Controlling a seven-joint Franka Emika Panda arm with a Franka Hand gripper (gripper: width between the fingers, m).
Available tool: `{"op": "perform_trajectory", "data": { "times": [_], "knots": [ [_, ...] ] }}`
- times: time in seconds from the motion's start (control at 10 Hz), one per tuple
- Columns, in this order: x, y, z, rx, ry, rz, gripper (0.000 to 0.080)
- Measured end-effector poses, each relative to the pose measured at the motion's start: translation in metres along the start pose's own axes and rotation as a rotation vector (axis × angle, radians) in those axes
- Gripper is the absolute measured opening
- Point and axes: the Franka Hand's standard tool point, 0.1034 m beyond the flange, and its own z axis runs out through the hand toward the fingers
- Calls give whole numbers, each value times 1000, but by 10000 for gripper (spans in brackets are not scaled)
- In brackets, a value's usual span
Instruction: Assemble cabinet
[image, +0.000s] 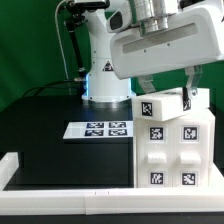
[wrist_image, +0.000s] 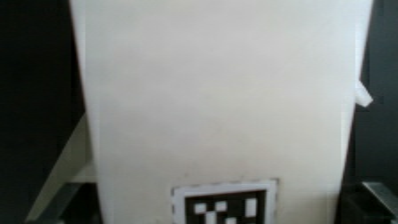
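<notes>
The cabinet (image: 170, 150), a big white box with two tagged panels on its front, stands at the exterior view's right. On top of it lies a white top panel (image: 160, 105) with two tags, slightly askew. My gripper (image: 166, 93) comes down from above with a finger on each side of that panel, closed against its edges. In the wrist view the white top panel (wrist_image: 214, 100) fills most of the picture, one tag near the edge. My gripper (wrist_image: 217, 195) straddles it, with fingers (wrist_image: 57, 195) pressed to its sides.
The marker board (image: 100, 128) lies flat on the black table, at the exterior view's left of the cabinet. A white rim (image: 60, 178) runs along the table's front and left edges. The arm's base (image: 105, 85) stands behind the marker board.
</notes>
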Motion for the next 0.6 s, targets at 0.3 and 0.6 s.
{"op": "perform_trajectory", "data": {
  "times": [0.3,0.6],
  "knots": [
    [-1,1,0,1,-8,147,558],
    [-2,-1,1,16,-22,380,558]
  ]
}}
